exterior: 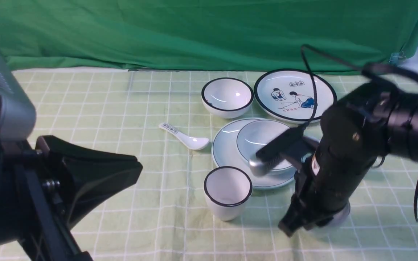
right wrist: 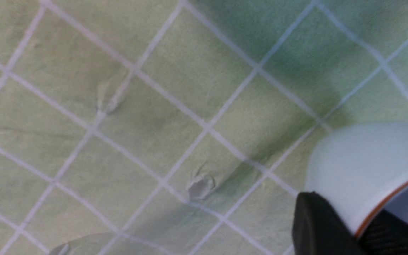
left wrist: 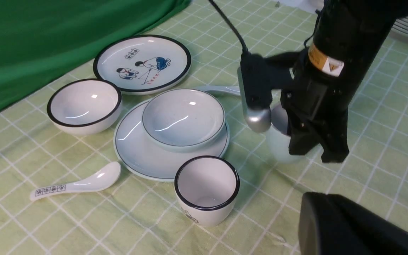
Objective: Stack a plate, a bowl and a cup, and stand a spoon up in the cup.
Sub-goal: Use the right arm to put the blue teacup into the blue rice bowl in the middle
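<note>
The plain plate (exterior: pixel 225 150) (left wrist: pixel 136 159) lies mid-table with the wide pale bowl (exterior: pixel 259 139) (left wrist: pixel 182 118) sitting in it. The pale cup (exterior: pixel 339 217) (left wrist: pixel 278 147) (right wrist: pixel 360 166) is low over the cloth, right of the plate. My right gripper (exterior: pixel 298 224) (left wrist: pixel 315 154) (right wrist: pixel 345 219) points down and is shut on its wall, one finger outside and one inside. Whether the cup rests on the cloth I cannot tell. A plain spoon handle (left wrist: pixel 218 90) shows behind the bowl. My left gripper (exterior: pixel 138 170) (left wrist: pixel 308 202) hangs shut and empty at the near left.
A black-rimmed bowl (exterior: pixel 227 96) and a black-rimmed plate with drawn figures (exterior: pixel 295 95) stand at the back. A black-rimmed tapered cup (exterior: pixel 227 192) stands just in front of the plain plate. A spoon with a printed handle (exterior: pixel 185 136) lies left of it. Green backdrop behind.
</note>
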Robot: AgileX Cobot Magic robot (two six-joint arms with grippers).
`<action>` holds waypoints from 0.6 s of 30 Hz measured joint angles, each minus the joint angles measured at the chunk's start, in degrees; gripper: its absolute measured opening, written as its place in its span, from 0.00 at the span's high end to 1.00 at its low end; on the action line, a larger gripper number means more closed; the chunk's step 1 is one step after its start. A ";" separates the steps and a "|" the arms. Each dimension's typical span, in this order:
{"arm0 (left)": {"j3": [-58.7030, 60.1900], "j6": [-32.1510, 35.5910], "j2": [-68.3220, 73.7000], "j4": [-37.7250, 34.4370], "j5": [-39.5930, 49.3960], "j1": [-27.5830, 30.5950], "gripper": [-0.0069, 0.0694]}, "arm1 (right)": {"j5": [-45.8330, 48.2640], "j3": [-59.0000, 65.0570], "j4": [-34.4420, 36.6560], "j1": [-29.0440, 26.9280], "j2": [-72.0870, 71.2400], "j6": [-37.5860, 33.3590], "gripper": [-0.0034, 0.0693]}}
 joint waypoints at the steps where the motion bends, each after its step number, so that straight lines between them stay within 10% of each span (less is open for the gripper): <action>1: 0.07 0.00 0.00 0.00 0.07 0.00 0.91 | 0.27 -1.91 0.00 -0.07 -0.58 -0.40 0.83; 18: 0.12 0.00 0.00 -1.24 2.64 0.00 0.91 | 6.32 -36.53 0.30 -6.09 24.58 -6.98 0.83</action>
